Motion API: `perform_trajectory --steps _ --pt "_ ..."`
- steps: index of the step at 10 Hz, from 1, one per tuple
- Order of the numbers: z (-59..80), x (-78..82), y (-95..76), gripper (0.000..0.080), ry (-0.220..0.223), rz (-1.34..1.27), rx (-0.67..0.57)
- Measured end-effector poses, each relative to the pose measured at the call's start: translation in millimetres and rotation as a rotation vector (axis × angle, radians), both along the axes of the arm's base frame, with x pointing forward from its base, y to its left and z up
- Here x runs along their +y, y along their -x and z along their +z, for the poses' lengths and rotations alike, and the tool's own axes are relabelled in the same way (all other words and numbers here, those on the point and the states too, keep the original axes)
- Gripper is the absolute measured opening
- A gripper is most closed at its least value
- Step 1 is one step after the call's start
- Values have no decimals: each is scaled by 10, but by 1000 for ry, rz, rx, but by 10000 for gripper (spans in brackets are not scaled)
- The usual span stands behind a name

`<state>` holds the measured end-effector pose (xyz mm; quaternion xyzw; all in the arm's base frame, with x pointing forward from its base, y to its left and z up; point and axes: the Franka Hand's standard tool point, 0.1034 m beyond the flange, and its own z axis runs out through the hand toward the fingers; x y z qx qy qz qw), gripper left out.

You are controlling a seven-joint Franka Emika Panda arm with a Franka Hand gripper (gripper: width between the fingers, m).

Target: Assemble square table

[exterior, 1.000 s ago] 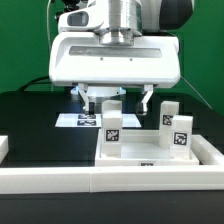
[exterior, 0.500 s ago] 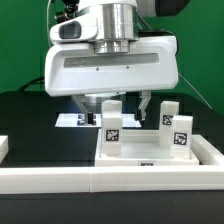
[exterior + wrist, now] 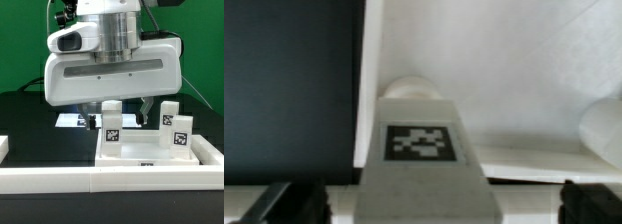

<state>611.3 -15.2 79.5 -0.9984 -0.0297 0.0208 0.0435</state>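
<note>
The white square tabletop [image 3: 150,155] lies flat inside the border wall, tag on its front edge. Four white legs stand on it: two, one behind the other [image 3: 112,127], at the exterior view's left and two towards its right [image 3: 168,113] [image 3: 181,132]. My gripper [image 3: 122,110] hangs open just behind and over the front left leg, one finger on each side. In the wrist view this leg [image 3: 420,140] rises between my dark fingers [image 3: 304,205] with gaps on both sides; my gripper [image 3: 441,208] holds nothing. The tabletop [image 3: 491,60] fills the background and another leg [image 3: 605,130] shows at the edge.
A long low white border wall [image 3: 110,180] runs along the front and up the exterior view's right [image 3: 212,150]. The marker board [image 3: 72,120] lies on the black table [image 3: 40,130] behind the tabletop. A white block [image 3: 3,148] sits at the left edge.
The hand has come lower and nearer the camera, towards the front left leg, covering more of the marker board. The jaws stay open. The legs and tabletop have not moved.
</note>
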Motion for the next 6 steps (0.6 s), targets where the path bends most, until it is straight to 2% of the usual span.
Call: perform_trajectory --steps 4,5,6 --pt "54 -78 -48 629 0 4 -13" --pt "55 -94 -46 482 0 9 -14" --pt "52 -91 -45 482 0 7 -14"
